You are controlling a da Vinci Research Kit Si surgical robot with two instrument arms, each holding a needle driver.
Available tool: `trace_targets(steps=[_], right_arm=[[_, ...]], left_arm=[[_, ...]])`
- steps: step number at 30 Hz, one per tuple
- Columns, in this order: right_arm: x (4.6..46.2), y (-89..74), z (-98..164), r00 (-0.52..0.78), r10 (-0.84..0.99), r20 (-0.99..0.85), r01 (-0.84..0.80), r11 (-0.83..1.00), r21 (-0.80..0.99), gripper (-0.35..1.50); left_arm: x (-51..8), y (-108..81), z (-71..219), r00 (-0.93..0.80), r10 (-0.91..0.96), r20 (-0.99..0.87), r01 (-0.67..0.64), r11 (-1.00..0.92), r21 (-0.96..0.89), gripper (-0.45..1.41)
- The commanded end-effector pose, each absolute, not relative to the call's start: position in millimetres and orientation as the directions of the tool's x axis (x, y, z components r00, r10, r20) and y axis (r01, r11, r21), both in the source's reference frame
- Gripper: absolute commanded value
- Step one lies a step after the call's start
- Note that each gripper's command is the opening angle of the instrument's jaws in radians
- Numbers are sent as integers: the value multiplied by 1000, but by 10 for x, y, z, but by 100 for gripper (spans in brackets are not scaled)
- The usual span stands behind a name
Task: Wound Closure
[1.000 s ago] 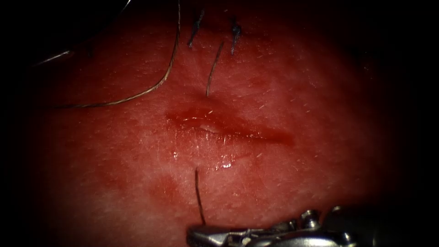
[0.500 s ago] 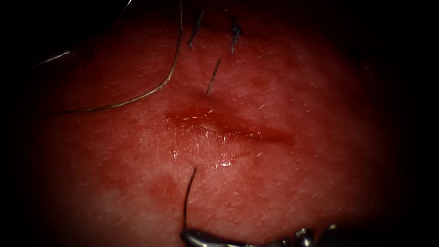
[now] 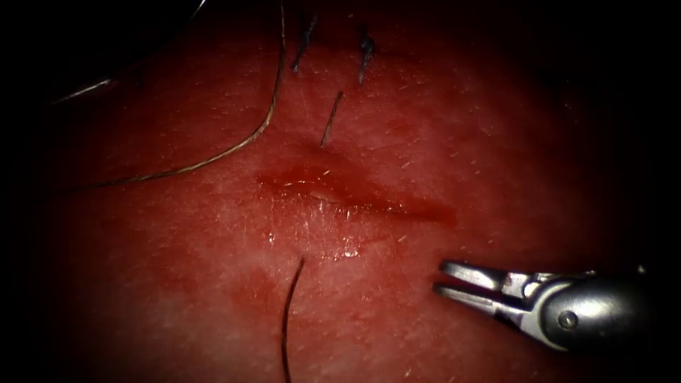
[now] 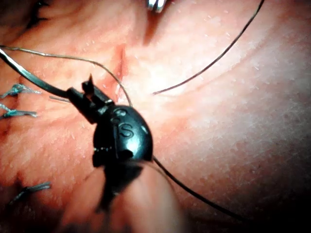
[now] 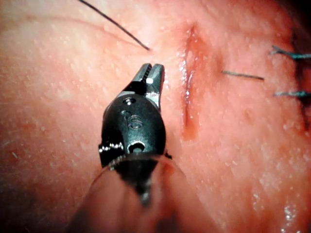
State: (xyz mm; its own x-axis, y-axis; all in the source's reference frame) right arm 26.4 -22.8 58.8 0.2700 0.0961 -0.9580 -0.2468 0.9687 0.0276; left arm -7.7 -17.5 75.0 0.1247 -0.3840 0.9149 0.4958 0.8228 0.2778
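The cut (image 3: pixel 355 195) runs across the middle of the tissue (image 3: pixel 496 142), wet with red fluid. A dark thread (image 3: pixel 330 117) comes out of the tissue above the cut. The same thread shows again below it (image 3: pixel 286 319), trailing toward the picture's bottom edge. My right tool (image 3: pixel 441 278) hovers below the right half of the cut, jaws slightly open and holding nothing; its jaws (image 5: pixel 151 73) point left, toward where the lower thread comes out. My left tool (image 4: pixel 80 94) is shut on the curved needle (image 4: pixel 29 75), which is out of the tissue.
A long pale thread (image 3: pixel 241 142) sweeps from the top of the picture down to the left of the cut. Two blue cut thread ends (image 3: pixel 305 42) (image 3: pixel 365 53) stick out of the tissue at the far end.
The right tool held the lower thread at the bottom edge and drew it; the stretch above the cut shortened. It then let go and moved up and right.
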Motion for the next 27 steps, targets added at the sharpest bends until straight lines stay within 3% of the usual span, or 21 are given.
trace_targets(steps=[1, 13, 27], right_arm=[[278, -213, 600, 217, 134, -967, -268, 961, 73, -35], [362, -180, 673, 72, 290, -954, -266, 928, 261, -35], [367, -133, 735, -6, 464, -886, -324, 837, 440, -35]], left_arm=[[-81, -179, 756, 125, -385, 914, 495, 823, 279, -33], [-80, -180, 756, 125, -384, 915, 494, 824, 279, -33], [-80, -180, 757, 127, -385, 914, 492, 825, 278, -33]])
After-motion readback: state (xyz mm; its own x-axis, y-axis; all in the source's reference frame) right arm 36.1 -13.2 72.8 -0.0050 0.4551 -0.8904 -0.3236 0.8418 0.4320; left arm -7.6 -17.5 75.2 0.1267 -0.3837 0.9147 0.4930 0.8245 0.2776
